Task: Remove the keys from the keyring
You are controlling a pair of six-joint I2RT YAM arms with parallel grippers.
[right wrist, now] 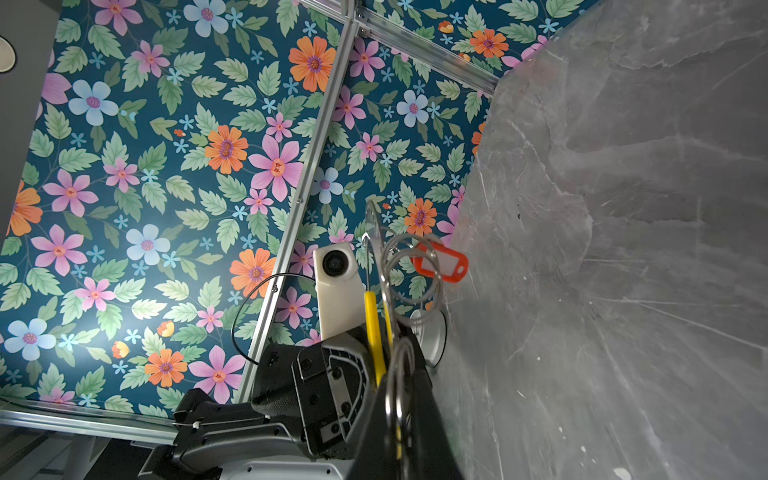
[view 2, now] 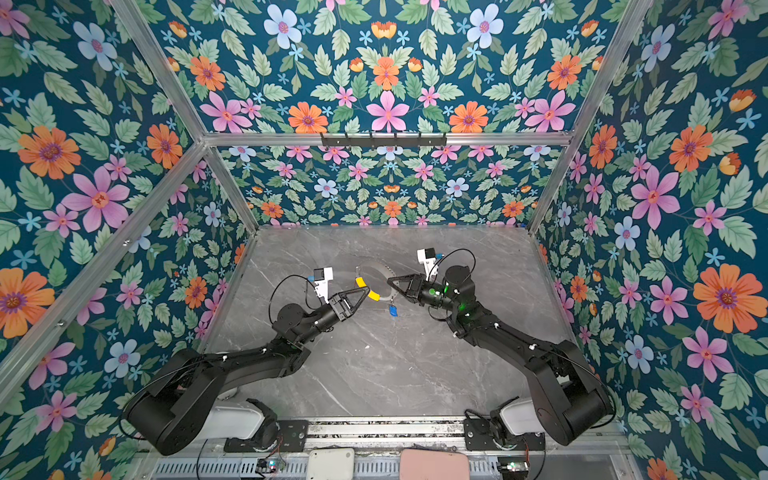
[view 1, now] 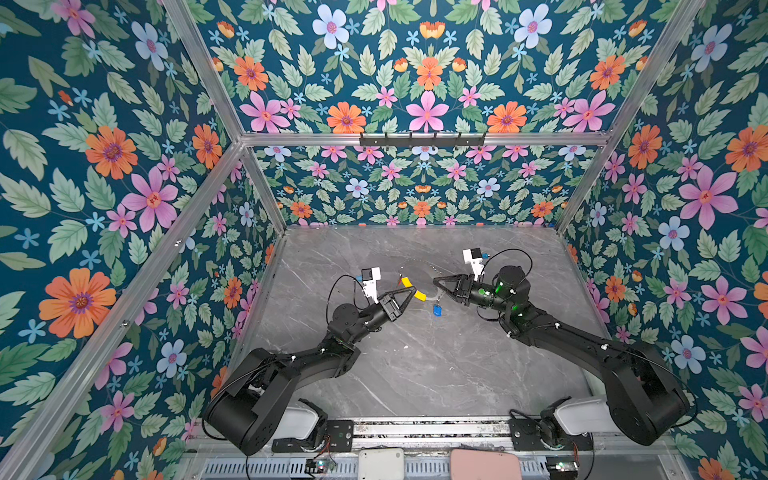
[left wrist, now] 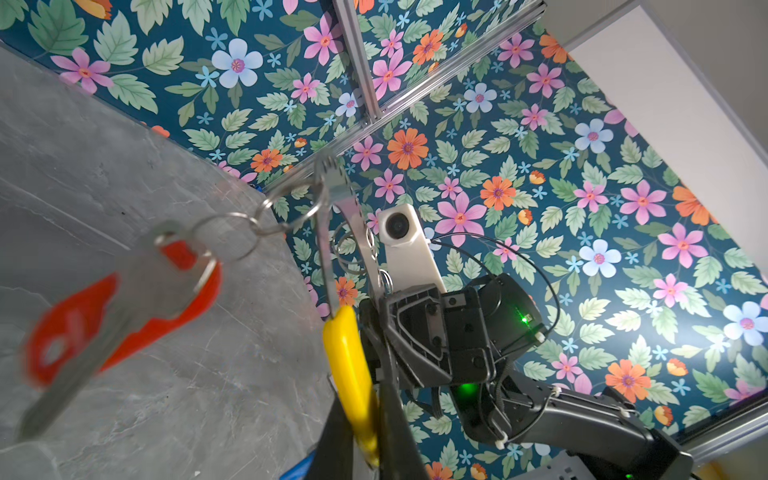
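Holding the keyring up off the table: clamped at its yellow sleeve by left gripper, pinched at bare rim by right gripper. Dangling from it: blue-tagged key, red-tagged key.

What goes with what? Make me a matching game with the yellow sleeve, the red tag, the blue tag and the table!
Things: 1 yellow sleeve; 2 red tag; 3 blue tag; 4 table.
Matches: A grey marble pattern; B pinched in the shut left claw; C by the keyring, just below the right claw's tip in both top views; D big and blurry in the left wrist view.
Pairs: 1-B; 2-D; 3-C; 4-A.
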